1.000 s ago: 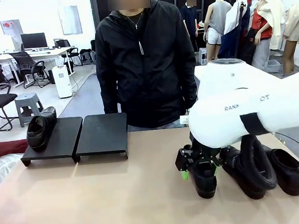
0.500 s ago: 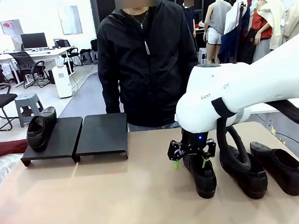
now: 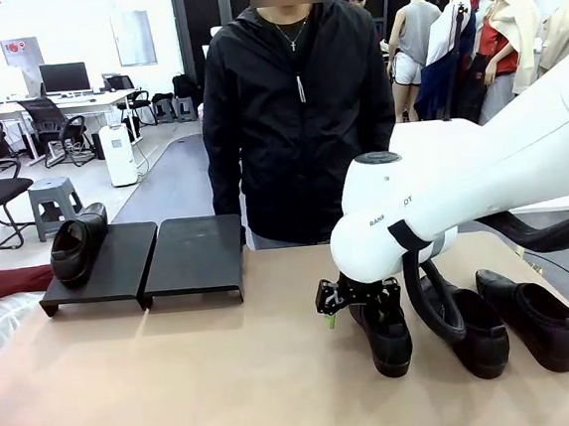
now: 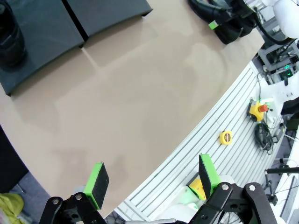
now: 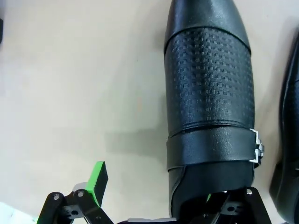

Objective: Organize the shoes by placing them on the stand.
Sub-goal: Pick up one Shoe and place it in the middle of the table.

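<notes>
The left pincer is hanging wide open and empty over the edge of the worktop. At the far left, the stand is carrying the first shoe on its left platform. A person is standing behind the middle. On the right, the right pincer is hovering wide open at the heel of the second shoe, gripping nothing. The third shoe and the fourth shoe are lying beside it on the worktop.

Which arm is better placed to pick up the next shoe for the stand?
Right. The right gripper is open right at the heel end of the leftmost loose shoe. The left gripper, also open, hangs over the near edge of the table, far from it.
</notes>
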Controlling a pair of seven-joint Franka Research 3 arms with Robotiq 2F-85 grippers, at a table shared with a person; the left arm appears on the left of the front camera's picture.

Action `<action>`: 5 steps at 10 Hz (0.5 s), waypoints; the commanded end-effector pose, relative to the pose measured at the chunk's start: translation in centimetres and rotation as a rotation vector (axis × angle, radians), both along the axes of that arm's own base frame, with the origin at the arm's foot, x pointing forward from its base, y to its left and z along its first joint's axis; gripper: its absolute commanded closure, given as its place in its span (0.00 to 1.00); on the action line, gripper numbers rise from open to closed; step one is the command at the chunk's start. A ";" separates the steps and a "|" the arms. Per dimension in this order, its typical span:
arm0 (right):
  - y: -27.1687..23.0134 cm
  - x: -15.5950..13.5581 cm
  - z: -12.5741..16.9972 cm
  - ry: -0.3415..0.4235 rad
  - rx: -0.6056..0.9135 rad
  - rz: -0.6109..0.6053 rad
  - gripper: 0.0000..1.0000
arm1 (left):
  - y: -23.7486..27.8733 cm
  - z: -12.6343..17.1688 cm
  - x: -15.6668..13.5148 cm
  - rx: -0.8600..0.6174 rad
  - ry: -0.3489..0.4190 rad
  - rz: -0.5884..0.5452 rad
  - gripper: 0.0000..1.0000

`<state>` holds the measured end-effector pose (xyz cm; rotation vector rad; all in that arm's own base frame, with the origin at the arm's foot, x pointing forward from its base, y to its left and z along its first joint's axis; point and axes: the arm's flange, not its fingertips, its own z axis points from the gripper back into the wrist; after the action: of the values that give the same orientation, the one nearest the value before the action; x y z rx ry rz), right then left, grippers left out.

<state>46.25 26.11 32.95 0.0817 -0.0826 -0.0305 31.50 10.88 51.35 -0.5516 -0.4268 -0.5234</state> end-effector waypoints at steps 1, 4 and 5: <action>0.5 0.1 0.6 -0.063 0.003 -0.058 0.53 | 0.3 -0.1 -0.1 0.003 -0.009 -0.020 0.00; 0.1 -0.2 0.9 -0.045 0.007 -0.059 1.00 | 0.3 -0.1 -0.1 0.003 -0.009 -0.020 0.00; 0.0 -0.3 1.0 -0.037 0.027 -0.037 1.00 | 0.3 -0.1 -0.1 0.003 -0.009 -0.020 0.00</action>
<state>46.53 25.94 33.90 0.0960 -0.1143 -0.0592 31.50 10.88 51.35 -0.5516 -0.4268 -0.5234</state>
